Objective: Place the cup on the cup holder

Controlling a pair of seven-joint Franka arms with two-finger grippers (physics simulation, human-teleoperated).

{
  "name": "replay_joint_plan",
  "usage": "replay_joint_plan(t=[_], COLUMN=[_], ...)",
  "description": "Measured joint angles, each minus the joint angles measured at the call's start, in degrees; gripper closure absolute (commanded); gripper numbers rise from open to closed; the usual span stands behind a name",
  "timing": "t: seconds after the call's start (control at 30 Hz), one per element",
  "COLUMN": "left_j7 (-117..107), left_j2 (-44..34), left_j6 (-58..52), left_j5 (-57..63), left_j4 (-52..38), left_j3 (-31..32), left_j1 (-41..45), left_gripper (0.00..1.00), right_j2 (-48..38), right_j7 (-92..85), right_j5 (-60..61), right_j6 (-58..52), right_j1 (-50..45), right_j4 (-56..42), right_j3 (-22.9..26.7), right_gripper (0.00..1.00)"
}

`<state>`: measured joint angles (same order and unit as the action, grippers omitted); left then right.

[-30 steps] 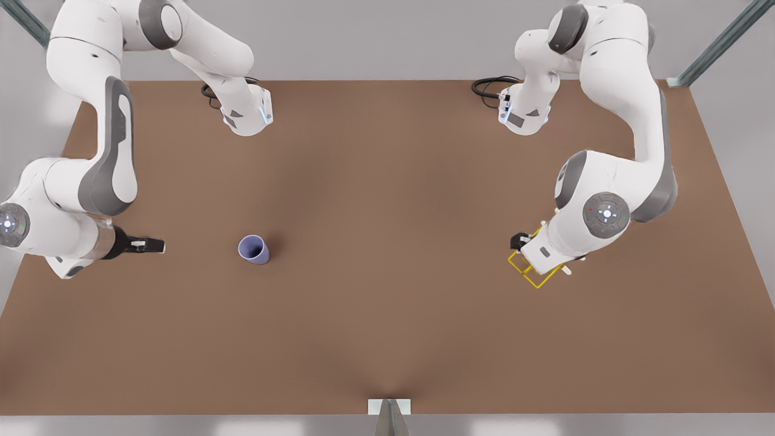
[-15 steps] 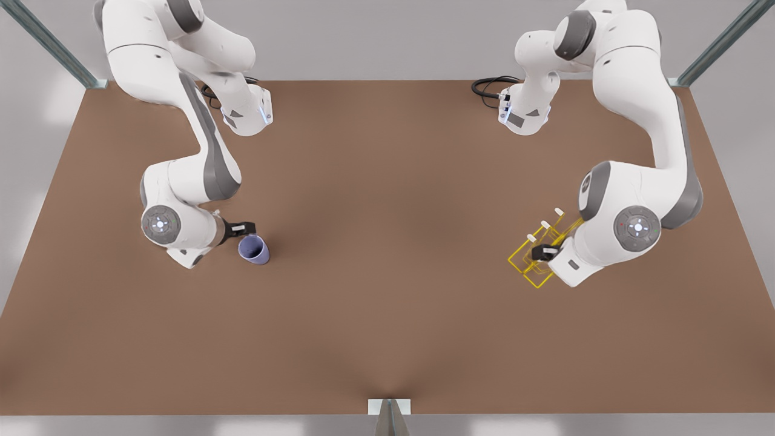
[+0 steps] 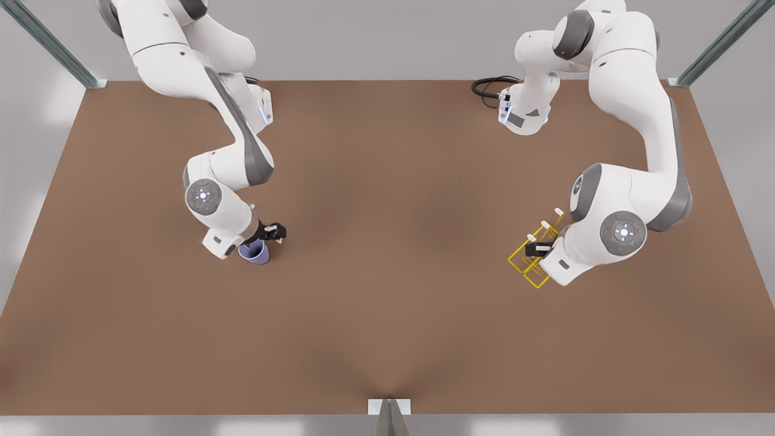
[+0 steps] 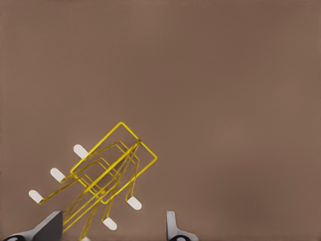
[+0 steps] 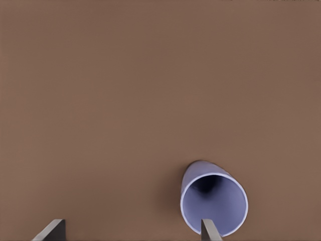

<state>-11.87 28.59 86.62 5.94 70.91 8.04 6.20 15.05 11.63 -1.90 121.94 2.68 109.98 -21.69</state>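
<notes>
Both arms reach down, left end effector (image 3: 535,249) and right end effector (image 3: 275,232) spread apart.

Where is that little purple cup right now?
The cup stands upright on the brown table, toward the front view's left, directly under the open right gripper and far from the yellow cup holder.

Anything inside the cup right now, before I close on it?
The cup stands upright on the brown table, mouth open. The right wrist view shows only its lavender inner wall and a shadowed bottom, nothing in it. The open right claw has one finger covering part of the rim.
</notes>
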Motion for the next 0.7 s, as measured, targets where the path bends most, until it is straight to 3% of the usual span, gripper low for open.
replay_joint_plan(t=[0.7], left_j7=[-2.22], left_j2=[0.71], left_j6=[-0.21], left_j5=[2.06], left_j4=[-0.01], left_j3=[-0.07], left_j1=[-0.20], left_gripper=[0.00], right_j2=[4.56], right_j7=[4.49], right_j5=[-2.61], right_j6=[9.39], right_j1=[1.37], right_j4=[4.77], right_j3=[0.09], right_gripper=[0.00])
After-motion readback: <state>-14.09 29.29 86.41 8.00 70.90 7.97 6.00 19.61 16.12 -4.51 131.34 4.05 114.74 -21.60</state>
